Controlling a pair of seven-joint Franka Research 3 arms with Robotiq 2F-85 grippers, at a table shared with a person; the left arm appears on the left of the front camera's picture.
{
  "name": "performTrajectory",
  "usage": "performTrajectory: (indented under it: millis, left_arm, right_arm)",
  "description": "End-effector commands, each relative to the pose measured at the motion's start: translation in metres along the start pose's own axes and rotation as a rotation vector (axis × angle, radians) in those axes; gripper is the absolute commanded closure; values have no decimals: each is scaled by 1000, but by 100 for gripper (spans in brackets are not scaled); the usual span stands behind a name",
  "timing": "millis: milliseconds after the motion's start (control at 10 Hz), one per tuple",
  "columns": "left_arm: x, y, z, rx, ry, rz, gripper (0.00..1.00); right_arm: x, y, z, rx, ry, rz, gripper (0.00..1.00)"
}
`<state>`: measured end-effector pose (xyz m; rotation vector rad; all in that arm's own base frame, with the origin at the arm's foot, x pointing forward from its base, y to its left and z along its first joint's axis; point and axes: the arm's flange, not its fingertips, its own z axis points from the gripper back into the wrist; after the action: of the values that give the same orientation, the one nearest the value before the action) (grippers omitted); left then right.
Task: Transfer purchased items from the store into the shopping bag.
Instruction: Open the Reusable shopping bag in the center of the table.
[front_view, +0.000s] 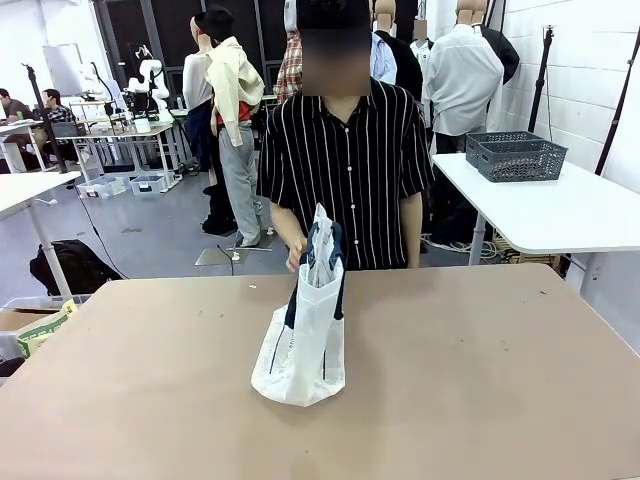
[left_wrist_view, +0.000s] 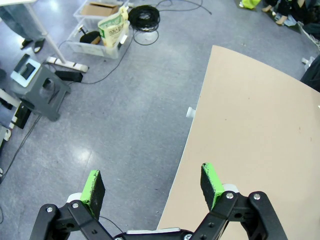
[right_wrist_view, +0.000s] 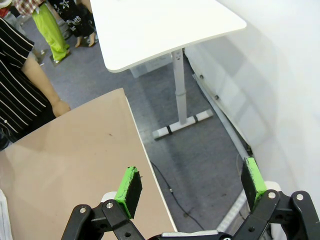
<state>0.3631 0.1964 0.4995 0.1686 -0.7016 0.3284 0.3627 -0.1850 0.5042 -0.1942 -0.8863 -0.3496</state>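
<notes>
Bag (front_view: 300, 350) stands upright on the surface (front_view: 480, 380), approx. midway btw. its left and right edges. Person at the far edge keeps one hand (front_view: 297, 256) just beside the bag's navy handles. Left tool (left_wrist_view: 151, 181) is spread wide w/ nothing between the pads, above a surface edge, floor below. Right tool (right_wrist_view: 190, 177) is also spread and empty, over another edge.

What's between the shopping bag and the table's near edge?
Nothing: the table is bare from the shopping bag to its near edge, as the front view shows.
</notes>
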Motion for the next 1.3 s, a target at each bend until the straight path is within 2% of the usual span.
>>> performTrajectory:
  millis: [0,100,400,700,1000,1100,1200]
  left_arm:
    - [8,-14,0,-12,-13,-4,0]
    - [15,-30,0,-2,-43,-26,0]
    - [34,-79,18,-181,-94,-71,0]
    - [45,-136,41,-346,-149,-197,0]
    - [28,-208,69,-667,-137,-362,0]
    - [22,-223,69,-623,-104,-381,0]
    - [30,-213,74,-513,-160,-303,0]
  right_arm:
    - [-1,2,0,-18,12,16,0]
    - [0,0,0,0,0,0,0]
    - [25,67,19,138,-24,66,0]
    - [39,147,53,333,-39,185,0]
    - [23,218,77,510,22,322,0]
    - [17,225,76,500,32,360,0]
    - [23,222,82,446,-24,275,0]
